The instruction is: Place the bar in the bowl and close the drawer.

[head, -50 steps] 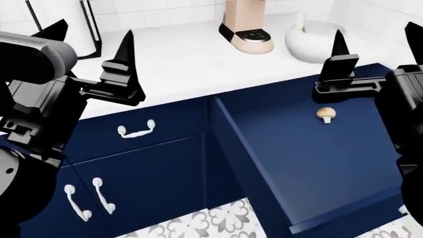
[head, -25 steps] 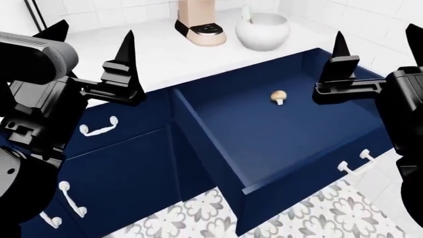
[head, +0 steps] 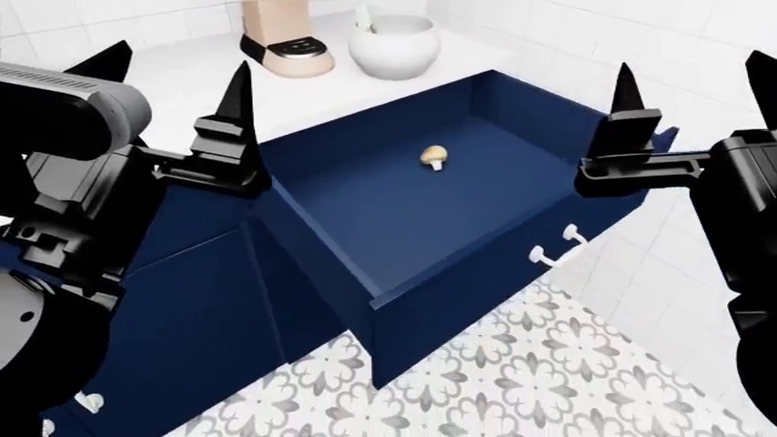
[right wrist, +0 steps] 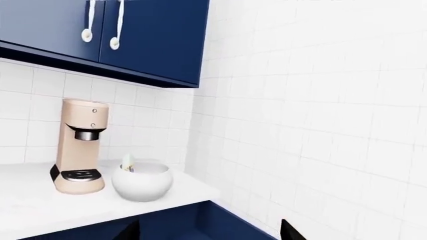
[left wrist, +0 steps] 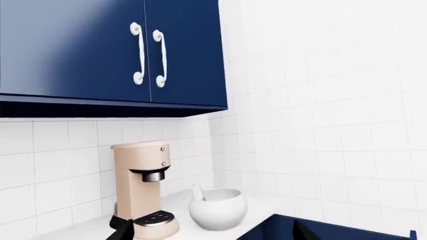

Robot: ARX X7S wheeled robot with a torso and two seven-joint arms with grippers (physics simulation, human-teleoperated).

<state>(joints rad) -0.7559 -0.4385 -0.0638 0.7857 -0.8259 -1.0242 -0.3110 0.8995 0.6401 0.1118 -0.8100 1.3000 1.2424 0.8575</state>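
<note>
Head view: your left gripper (head: 176, 86) and right gripper (head: 692, 86) spread wide, empty; open drawer (head: 401, 205) with mushroom (head: 434, 156) between them; bar (head: 363, 14) upright in bowl (head: 394, 47) beyond.

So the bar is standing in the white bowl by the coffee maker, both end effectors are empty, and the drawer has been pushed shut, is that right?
Not quite: the drawer is wide open, as the head view shows, with a small mushroom lying inside. The rest holds: the bar stands in the bowl beside the coffee maker, and the left end effector and right end effector are empty.
</note>
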